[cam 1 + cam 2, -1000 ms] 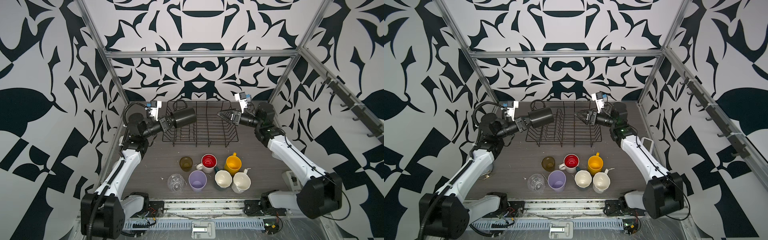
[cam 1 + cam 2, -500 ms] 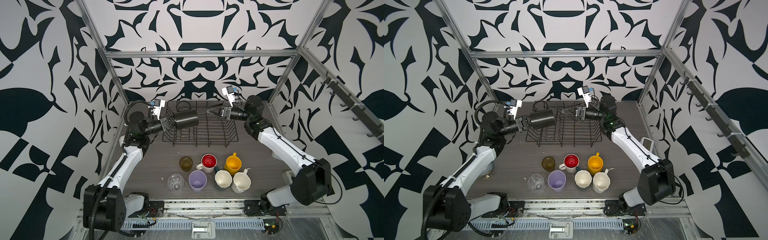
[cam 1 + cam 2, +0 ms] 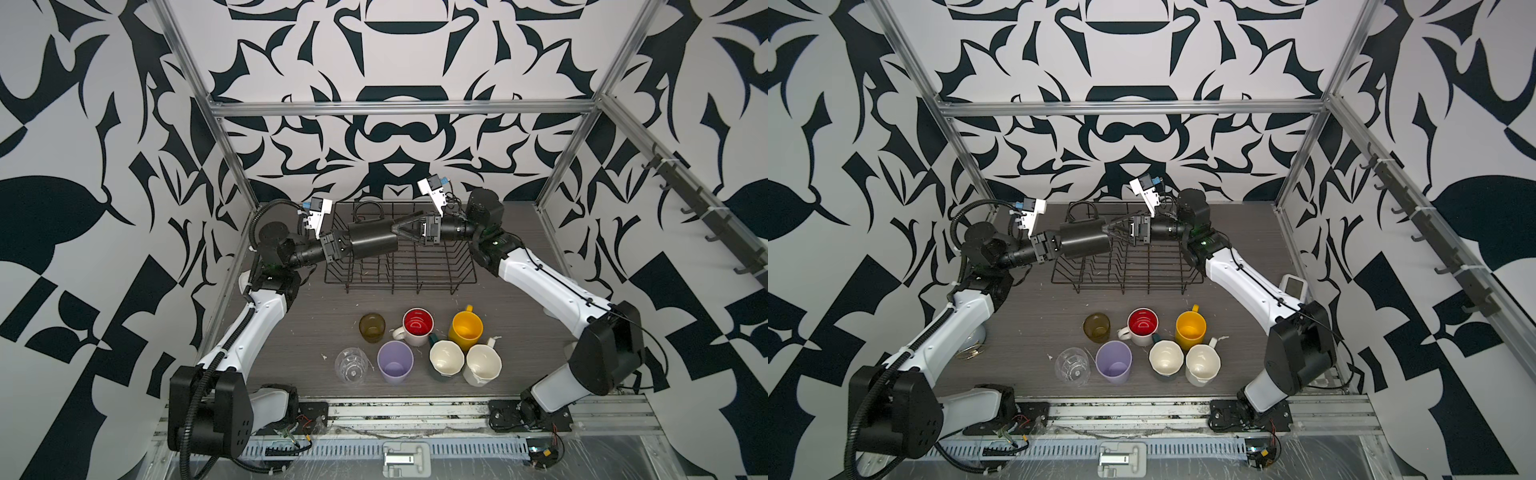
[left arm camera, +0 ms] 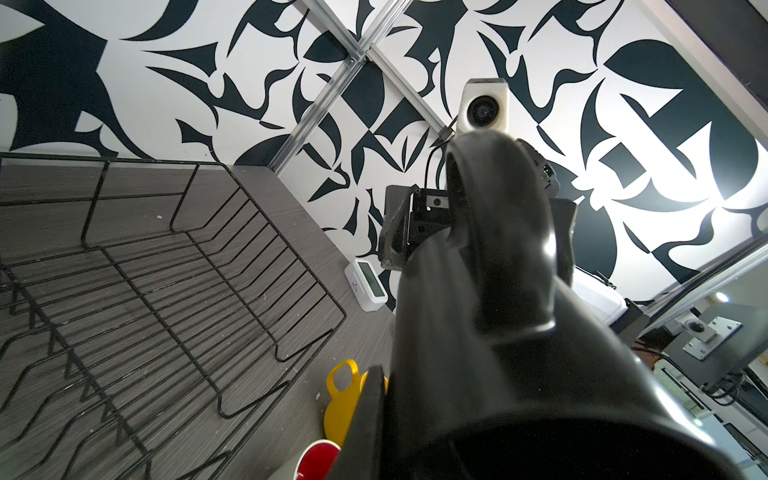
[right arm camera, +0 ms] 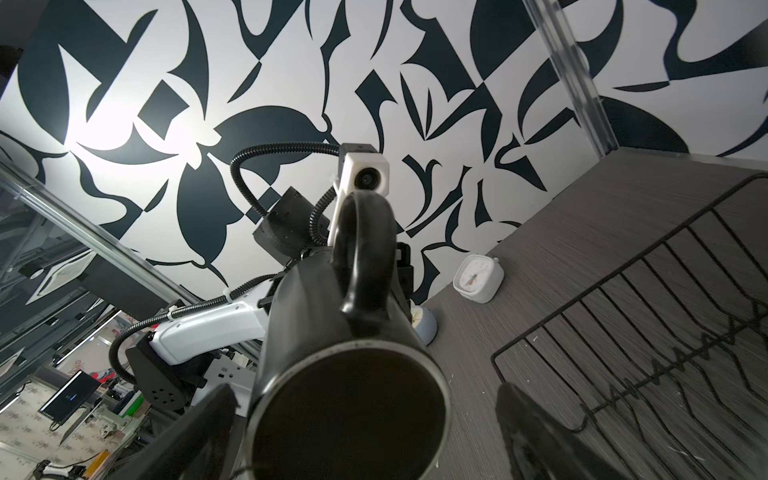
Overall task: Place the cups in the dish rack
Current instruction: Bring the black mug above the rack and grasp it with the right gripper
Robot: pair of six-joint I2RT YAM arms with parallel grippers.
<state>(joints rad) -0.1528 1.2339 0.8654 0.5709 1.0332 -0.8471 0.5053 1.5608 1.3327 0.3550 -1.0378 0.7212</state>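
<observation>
The black mug [image 3: 372,240] I carry looks glossy and smooth, like glazed ceramic. The dish rack [image 3: 419,270] is thin matt black wire. The counter [image 3: 324,307] shows scuffed grey wood grain. At the rack's six o'clock, the clear glass [image 3: 352,365] is see-through and the lilac tumbler [image 3: 395,361] looks matt.

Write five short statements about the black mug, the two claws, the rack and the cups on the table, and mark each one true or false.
1. The left claw is shut on the black mug. True.
2. The right claw grips the mug too. False: its jaws stand open on either side of the mug's far end.
3. A cup sits in the dish rack. False: no cup is in the rack, and the black mug is held above it.
4. The lilac tumbler stands on the table beside the clear glass. True.
5. The yellow mug lies on its side. False: it stands upright, mouth up.
</observation>
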